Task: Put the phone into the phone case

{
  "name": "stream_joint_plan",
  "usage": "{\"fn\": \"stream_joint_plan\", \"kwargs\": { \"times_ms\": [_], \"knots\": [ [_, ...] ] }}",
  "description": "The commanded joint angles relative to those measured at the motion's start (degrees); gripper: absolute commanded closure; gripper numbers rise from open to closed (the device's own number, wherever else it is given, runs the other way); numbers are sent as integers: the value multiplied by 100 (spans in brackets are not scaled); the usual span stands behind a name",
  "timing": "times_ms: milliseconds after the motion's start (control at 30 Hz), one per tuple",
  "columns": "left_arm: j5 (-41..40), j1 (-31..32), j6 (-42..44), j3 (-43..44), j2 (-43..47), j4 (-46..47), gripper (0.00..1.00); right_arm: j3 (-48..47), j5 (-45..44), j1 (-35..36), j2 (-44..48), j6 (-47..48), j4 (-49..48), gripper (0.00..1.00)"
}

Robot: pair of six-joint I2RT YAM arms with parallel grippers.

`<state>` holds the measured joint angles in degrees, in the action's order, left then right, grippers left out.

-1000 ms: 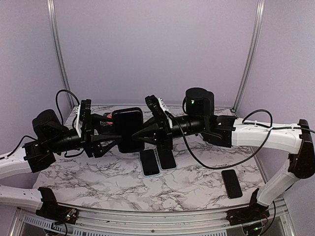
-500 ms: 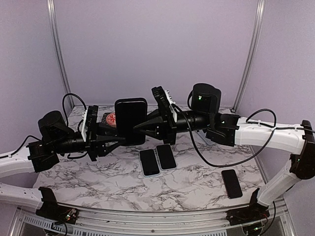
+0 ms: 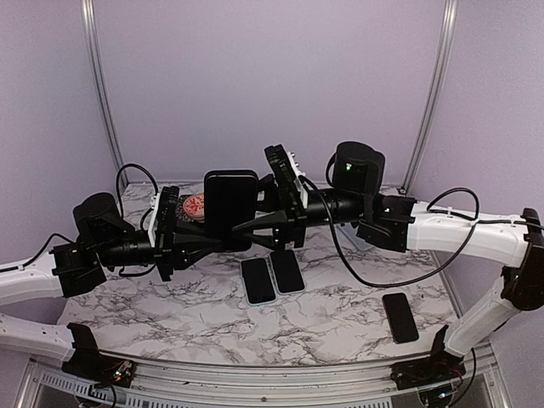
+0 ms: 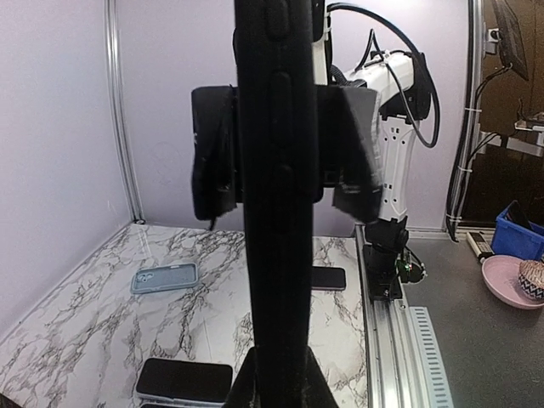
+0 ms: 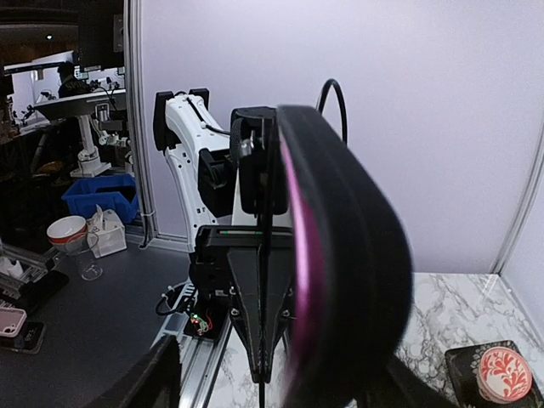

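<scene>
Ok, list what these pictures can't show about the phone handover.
- Top view: the right gripper and left gripper far tips are hidden behind the phone.
- Left wrist: the phone fills the middle, hiding the right gripper's contact.
- Right wrist: the phone is blurred; case or bare, unclear.

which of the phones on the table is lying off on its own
The black phone near the right arm's base lies alone. The other two lie side by side at the table's middle, below the raised tools.
</scene>
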<state>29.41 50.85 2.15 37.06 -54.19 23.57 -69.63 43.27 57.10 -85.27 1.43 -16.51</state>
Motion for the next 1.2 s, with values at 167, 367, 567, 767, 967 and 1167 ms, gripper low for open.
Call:
{"fn": "stream_joint_plan", "kwargs": {
  "times_ms": [167,367,567,767,967,1167],
  "knots": [
    [-145,-23,189,-41,152,58,100,-689,-127,39,98,264,166,36],
    [-163,-22,207,-81,187,60,100,-789,-31,47,-7,205,137,98],
    [-189,-23,201,-98,243,55,100,-736,-94,47,-7,202,235,100],
    [-158,-23,179,-82,304,60,100,-552,-259,47,25,189,173,39],
    [-206,-22,197,-98,376,58,100,77,-635,22,101,90,-47,38],
    [-190,-22,192,-102,366,60,100,173,-525,9,-88,-241,-300,86]
  ]
}}
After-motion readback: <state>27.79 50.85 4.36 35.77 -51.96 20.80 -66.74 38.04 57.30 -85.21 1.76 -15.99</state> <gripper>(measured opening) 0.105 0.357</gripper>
